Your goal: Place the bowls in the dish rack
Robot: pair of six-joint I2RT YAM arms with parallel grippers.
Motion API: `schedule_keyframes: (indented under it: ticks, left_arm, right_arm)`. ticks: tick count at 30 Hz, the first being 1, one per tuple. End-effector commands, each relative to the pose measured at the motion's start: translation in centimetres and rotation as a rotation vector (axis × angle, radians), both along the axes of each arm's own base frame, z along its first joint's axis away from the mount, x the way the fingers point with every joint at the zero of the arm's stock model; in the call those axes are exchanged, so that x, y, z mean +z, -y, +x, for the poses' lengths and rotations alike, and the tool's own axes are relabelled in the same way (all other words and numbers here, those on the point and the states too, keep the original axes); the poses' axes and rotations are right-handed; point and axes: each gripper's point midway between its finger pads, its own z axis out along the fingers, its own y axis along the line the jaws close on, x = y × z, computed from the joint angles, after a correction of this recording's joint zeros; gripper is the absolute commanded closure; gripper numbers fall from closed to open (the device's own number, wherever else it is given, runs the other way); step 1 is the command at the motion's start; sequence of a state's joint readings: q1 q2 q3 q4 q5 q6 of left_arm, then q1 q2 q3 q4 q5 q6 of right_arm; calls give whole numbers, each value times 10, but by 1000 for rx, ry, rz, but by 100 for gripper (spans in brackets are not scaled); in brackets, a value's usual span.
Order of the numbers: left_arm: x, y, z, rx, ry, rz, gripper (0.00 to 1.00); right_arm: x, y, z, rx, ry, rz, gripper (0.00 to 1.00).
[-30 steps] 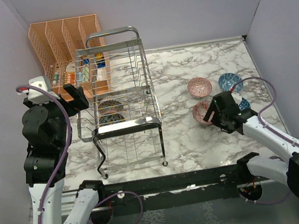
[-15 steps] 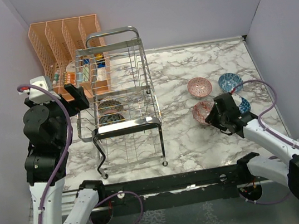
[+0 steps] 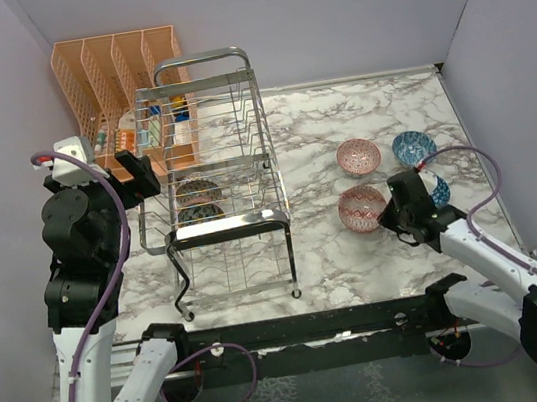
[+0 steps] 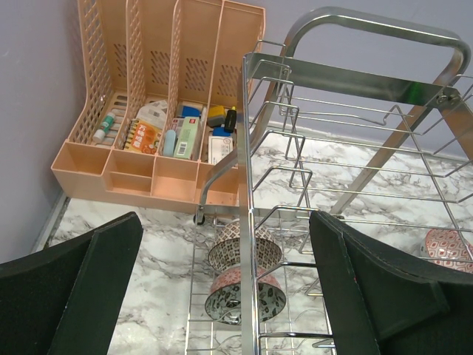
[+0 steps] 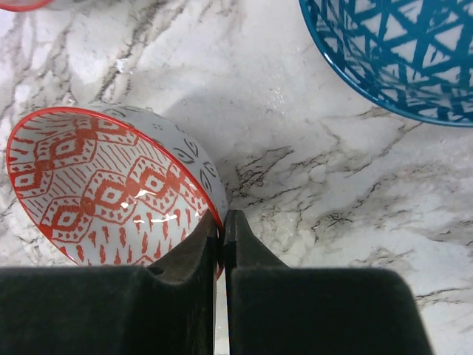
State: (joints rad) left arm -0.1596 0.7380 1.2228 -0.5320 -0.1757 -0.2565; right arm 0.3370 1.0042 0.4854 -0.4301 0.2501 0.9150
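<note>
The right gripper (image 5: 220,222) is pinched shut on the rim of the red-patterned bowl (image 5: 103,192), well right of the dish rack (image 3: 230,229) — a blue bowl (image 5: 399,52) near, a pink bowl (image 3: 358,156) behind. The left gripper (image 4: 225,218) gapes beside the rack, which holds two bowls (image 4: 244,255) — an orange organizer (image 4: 148,89) stands behind it.
</note>
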Motion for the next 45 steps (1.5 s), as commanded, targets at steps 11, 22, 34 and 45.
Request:
schedule_keyframes:
  ticks: [11, 22, 34, 45]
  left_arm:
    - [6, 2, 0, -7, 19, -11, 1]
    - [17, 1, -5, -5, 37, -22, 1]
    - [18, -5, -11, 25, 38, -24, 1]
    - [23, -11, -17, 49, 46, -10, 1]
  right_arm:
    - [112, -29, 41, 274, 491, 7, 99]
    - [178, -144, 65, 587, 800, 90, 99]
    - [197, -223, 95, 770, 998, 15, 99]
    - [194, -281, 89, 916, 1106, -56, 99]
